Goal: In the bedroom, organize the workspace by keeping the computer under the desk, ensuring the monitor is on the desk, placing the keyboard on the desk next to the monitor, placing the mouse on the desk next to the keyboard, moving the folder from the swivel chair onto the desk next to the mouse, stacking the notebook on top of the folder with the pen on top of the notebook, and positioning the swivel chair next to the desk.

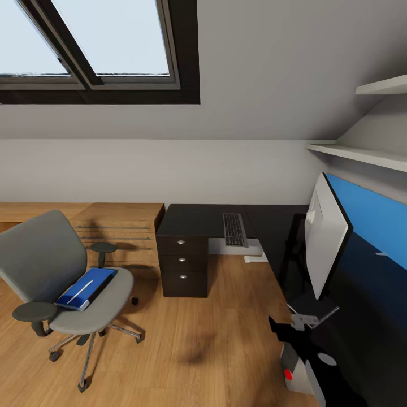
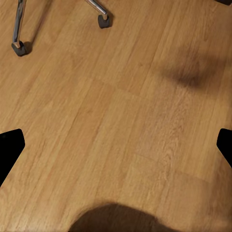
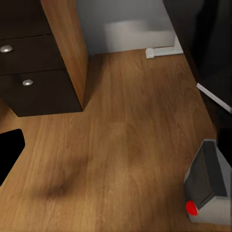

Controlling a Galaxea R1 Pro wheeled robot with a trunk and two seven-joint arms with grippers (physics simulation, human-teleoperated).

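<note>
On the wood floor [image 1: 186,339] at the left of my head view stands the swivel chair [image 1: 53,277], grey with black armrests, well apart from the desk [image 1: 198,220]. The blue folder [image 1: 86,287] lies flat on its seat, with a thin pale stick resting along the cover; I cannot tell whether that is the pen. The desk is black and L-shaped, with three drawers [image 1: 182,260] fitted with silver knobs, standing just beside a low light-wood cabinet [image 1: 121,226]. The keyboard [image 1: 234,229] lies on the desk's far section, near the inner corner. The monitor [image 1: 325,243] stands on the near section at my right, its pale back toward me. Below it, on the floor by the desk's edge, I see the computer [image 3: 210,186], a grey box with a red light.

In my left wrist view, dark fingers [image 2: 9,150] sit at both edges with bare floor between them, so the left gripper [image 2: 116,150] is spread and holds nothing; two chair castors [image 2: 103,20] show beyond. In my right wrist view I see dark fingers at both edges, wide apart, so that gripper is open.
</note>
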